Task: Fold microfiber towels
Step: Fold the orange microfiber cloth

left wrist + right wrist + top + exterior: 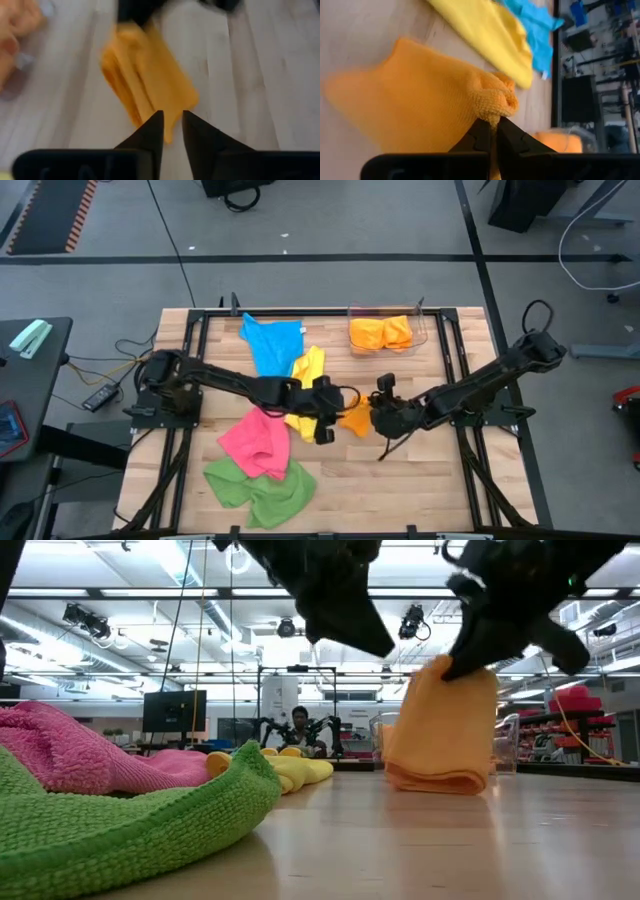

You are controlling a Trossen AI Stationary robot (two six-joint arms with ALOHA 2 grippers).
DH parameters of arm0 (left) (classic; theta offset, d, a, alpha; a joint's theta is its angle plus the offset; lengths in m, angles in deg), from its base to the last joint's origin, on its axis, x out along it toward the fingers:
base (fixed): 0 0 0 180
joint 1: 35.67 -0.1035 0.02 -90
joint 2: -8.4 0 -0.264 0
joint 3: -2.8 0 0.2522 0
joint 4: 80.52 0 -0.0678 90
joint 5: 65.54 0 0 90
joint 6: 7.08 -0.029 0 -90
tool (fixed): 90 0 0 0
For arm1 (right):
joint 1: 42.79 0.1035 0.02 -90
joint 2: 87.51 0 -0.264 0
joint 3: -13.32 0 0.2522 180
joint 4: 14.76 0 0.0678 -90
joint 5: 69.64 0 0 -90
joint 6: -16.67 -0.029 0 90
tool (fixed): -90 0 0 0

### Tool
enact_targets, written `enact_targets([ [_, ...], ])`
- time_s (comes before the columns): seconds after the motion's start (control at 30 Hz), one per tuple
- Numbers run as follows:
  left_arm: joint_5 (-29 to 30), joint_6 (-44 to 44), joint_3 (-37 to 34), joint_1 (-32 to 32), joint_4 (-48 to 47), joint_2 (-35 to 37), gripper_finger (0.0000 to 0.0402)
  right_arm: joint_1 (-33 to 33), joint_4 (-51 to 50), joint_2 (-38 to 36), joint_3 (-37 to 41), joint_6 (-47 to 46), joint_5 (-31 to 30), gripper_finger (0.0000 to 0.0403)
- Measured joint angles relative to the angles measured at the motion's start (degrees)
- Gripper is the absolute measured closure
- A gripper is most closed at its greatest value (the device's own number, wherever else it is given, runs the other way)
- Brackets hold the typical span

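- Wooden table (400, 470) is carrying green (262, 487) and pink (256, 440) towels at its near left, with yellow (306, 370) and blue (272, 342) ones farther off.
- Orange towel (440, 730) is hanging mid-table, soft, light and limp; a bunched edge looks the best place to grip.
- Right gripper (492, 131) is clenching its top edge.
- Left gripper (172, 127) is hovering just beside it, fingers slightly parted, gripping nothing.
- Bin (420, 330) far right is holding more orange cloth.

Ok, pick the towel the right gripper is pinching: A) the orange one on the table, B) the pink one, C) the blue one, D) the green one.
A: the right wrist view shows the right gripper shut on a bunched corner of the orange towel, and the low view shows that towel hanging from it with its bottom fold on the table.
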Motion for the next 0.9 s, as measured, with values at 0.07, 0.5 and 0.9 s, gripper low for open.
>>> enact_targets([
  [0.07, 0.01, 0.43, -0.13, -0.06, 0.88, 0.91, 0.0300, 1.08, -2.61, -0.20, -1.75, -0.05, -0.18, 0.0389],
  [0.5, -0.62, 1.99, -0.07, -0.39, 7.71, 1.38, 0.0110, 8.71, -13.45, -0.29, -12.07, -2.54, -0.94, 0.0388],
  [0.9, -22.59, 3.63, 0.05, -3.29, 15.82, -0.89, 0.0065, 16.43, -13.25, -0.28, -13.91, -0.78, 1.49, 0.0388],
])
